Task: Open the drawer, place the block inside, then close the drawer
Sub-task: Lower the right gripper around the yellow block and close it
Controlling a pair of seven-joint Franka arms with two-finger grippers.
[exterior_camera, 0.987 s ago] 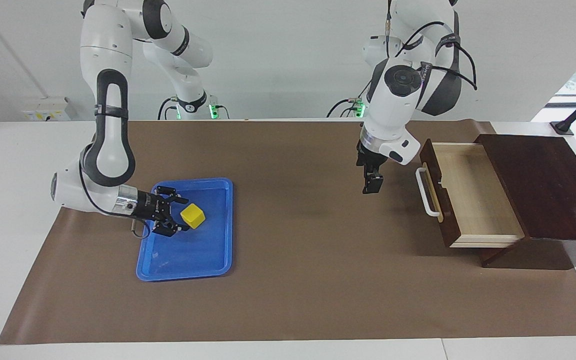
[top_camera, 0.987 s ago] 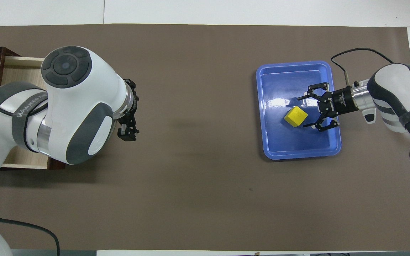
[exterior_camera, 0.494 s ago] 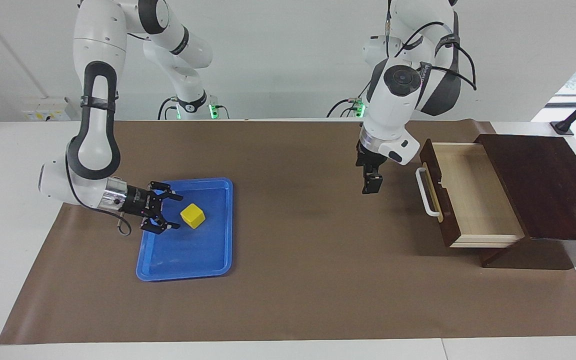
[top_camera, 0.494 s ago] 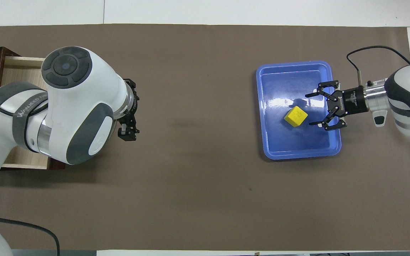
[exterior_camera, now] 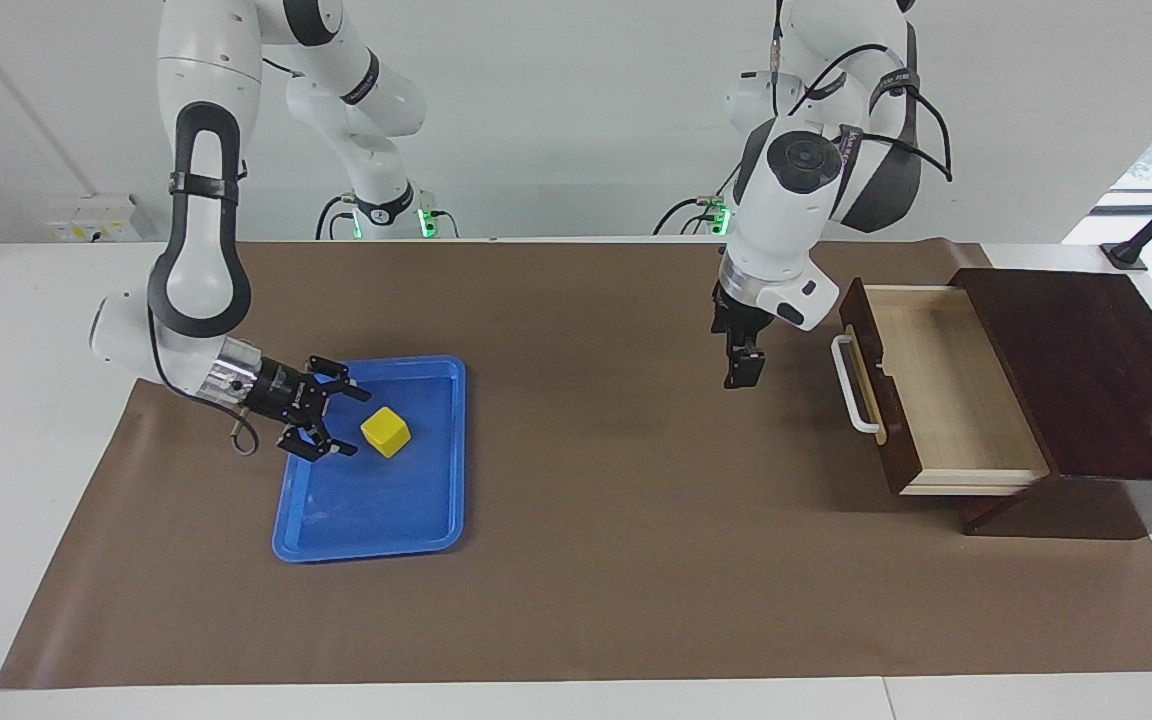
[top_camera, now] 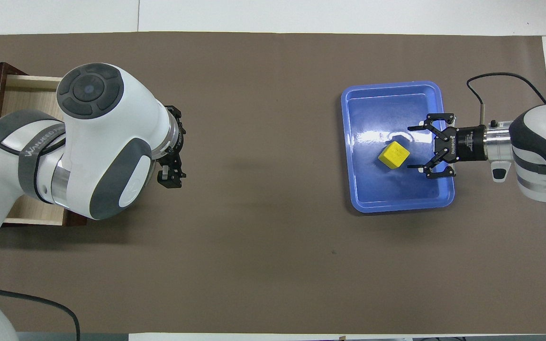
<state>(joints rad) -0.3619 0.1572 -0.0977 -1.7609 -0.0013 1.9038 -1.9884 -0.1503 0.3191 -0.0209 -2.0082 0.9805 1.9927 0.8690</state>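
Observation:
The yellow block (exterior_camera: 385, 431) (top_camera: 394, 155) lies in a blue tray (exterior_camera: 376, 510) (top_camera: 391, 86) toward the right arm's end of the table. My right gripper (exterior_camera: 357, 425) (top_camera: 413, 147) is low over the tray, open, pointing sideways at the block. Its fingertips stop just short of the block, a small gap apart from it. The drawer (exterior_camera: 946, 380) (top_camera: 22, 94) of the dark brown box (exterior_camera: 1086, 370) stands pulled out, its pale wood inside bare. My left gripper (exterior_camera: 744, 368) (top_camera: 170, 174) hangs open over the mat in front of the white handle (exterior_camera: 851, 385), holding nothing.
A brown mat (exterior_camera: 616, 560) covers the table between the tray and the drawer. The left arm's bulky wrist (top_camera: 97, 142) hides much of the drawer in the overhead view. A cable (top_camera: 500, 78) loops off the right wrist.
My right gripper has drawn back from the block toward the right arm's end of the table, still open. The block has not moved. The left arm waits in place.

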